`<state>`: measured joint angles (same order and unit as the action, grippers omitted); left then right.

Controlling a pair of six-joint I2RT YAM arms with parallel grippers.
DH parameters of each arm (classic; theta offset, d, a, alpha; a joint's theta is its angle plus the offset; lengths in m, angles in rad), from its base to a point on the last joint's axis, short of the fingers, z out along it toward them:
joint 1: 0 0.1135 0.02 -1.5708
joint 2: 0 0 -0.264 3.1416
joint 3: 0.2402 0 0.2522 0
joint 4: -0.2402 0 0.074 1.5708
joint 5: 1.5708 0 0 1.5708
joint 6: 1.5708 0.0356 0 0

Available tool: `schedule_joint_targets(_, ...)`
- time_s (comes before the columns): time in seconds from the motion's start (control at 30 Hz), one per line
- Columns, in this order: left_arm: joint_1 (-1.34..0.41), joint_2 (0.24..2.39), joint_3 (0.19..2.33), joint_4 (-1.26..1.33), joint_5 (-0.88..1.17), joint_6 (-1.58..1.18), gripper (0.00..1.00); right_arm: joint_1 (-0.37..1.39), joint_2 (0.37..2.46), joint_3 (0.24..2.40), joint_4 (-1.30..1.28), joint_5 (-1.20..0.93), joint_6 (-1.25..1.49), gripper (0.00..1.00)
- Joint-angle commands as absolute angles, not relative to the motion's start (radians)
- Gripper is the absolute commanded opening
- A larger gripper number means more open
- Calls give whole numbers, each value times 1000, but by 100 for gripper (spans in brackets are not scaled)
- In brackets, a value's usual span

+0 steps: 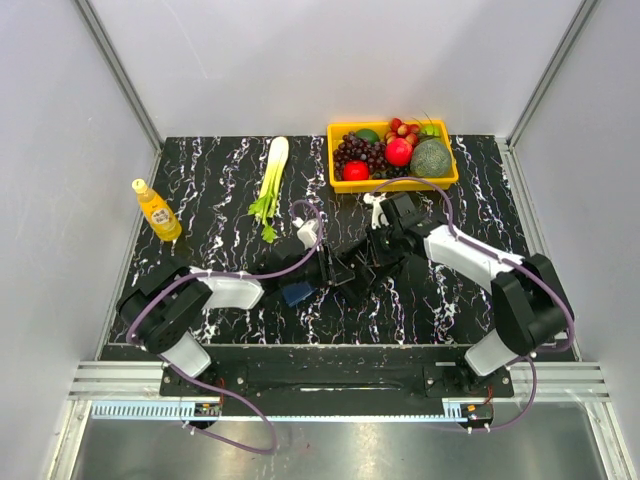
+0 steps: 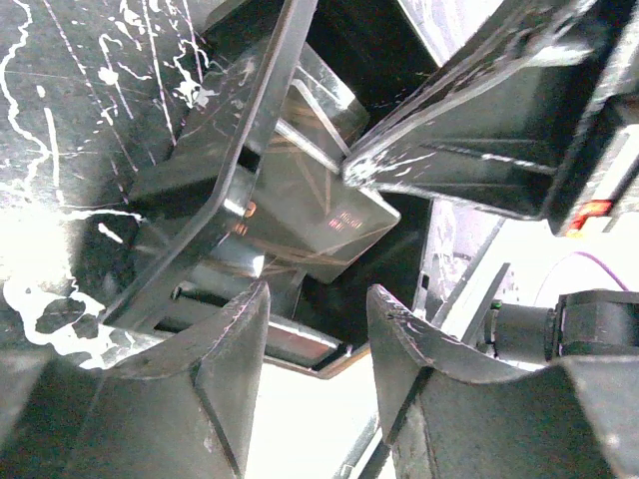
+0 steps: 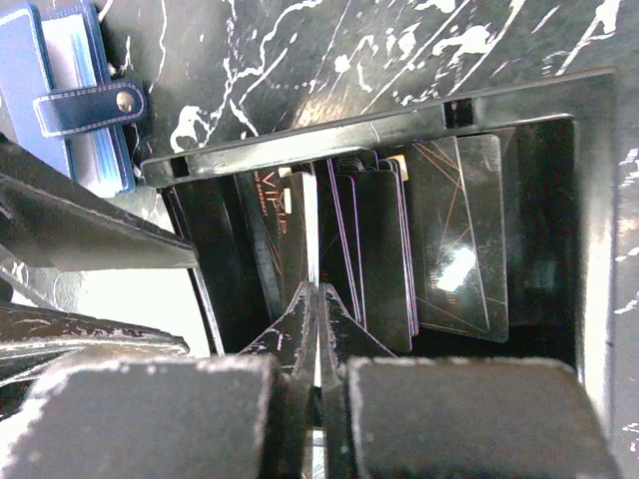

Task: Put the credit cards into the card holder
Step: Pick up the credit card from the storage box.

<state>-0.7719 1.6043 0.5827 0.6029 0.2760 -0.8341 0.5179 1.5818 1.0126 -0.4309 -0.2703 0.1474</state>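
Note:
The dark blue card holder [image 1: 297, 294] lies shut with its snap strap across it, just left of the black tray [image 3: 399, 115]; it also shows in the right wrist view [image 3: 60, 90]. Several black credit cards [image 3: 379, 249] stand and lean inside the tray. My right gripper [image 3: 319, 289] is down in the tray, shut on one card held edge-on between the fingertips. My left gripper [image 2: 318, 299] is open at the tray's [image 2: 215, 200] left rim, with nothing between its fingers. In the top view, the two grippers meet over the tray, left [image 1: 338, 275] and right [image 1: 372, 258].
A yellow basket [image 1: 395, 184] of fruit stands at the back right. A green leek [image 1: 272, 180] lies at the back middle. A yellow bottle [image 1: 157, 210] stands at the left. White walls enclose the black marbled table.

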Motion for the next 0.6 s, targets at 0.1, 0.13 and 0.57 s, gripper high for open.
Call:
schedule_joint_targets(0.1, -770, 1534, 598, 557, 219, -785, 48, 517, 1448, 966, -314, -179, 167, 0)
schedule_joint_targets(0.13, -770, 1534, 606, 552, 221, -781, 48, 517, 1436, 962, -311, -179, 167, 0)
schedule_joint_targets(0.57, -769, 1496, 609, 592, 233, -781, 50, 518, 1357, 910, -229, -187, 178, 0)
